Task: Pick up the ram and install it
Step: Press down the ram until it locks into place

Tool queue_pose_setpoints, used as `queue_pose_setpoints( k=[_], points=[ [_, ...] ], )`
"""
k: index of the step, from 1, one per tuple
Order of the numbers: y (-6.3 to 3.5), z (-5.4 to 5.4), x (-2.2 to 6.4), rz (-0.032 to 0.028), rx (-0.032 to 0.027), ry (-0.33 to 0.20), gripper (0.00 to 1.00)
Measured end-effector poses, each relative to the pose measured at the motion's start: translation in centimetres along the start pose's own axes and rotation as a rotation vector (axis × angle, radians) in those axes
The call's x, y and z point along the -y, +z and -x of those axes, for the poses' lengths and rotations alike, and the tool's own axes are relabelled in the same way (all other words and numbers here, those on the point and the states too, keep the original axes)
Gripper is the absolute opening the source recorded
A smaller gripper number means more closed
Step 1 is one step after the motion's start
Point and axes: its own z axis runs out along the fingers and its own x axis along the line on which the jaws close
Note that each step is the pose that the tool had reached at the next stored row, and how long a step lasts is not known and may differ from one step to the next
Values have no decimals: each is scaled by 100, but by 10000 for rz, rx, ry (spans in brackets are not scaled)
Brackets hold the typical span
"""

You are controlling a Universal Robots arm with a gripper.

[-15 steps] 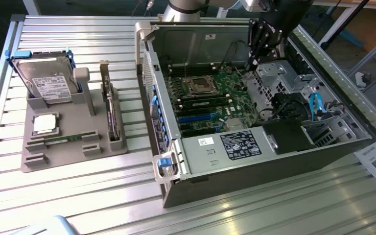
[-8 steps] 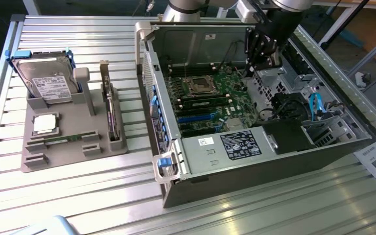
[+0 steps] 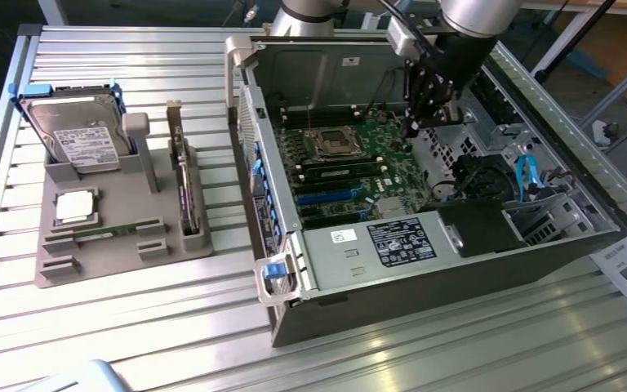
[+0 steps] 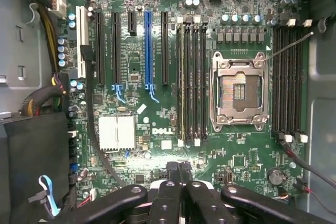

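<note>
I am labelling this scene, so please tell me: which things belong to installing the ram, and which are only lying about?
Job: ram in the grey holder; tool over the motherboard; memory slots.
Lying about: hard drive; processor chip; upright card; blue cable.

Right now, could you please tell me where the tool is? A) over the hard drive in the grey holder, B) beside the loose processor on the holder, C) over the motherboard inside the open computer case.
C: the tool hangs above the motherboard inside the open computer case.
</note>
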Motion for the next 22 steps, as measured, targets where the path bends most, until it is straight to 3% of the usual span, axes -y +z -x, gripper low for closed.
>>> queue_pose_setpoints(
  k=[11,17,19,21,22],
  points=[
    [246,-4,-6,-160,3,-4,10],
    [273,-5,-7,-173,3,-4,10],
    [274,-4,6,-119,5,-1,10],
    [273,-3,40,20,0,0,10],
    [273,-4,40,21,0,1,10]
  ],
)
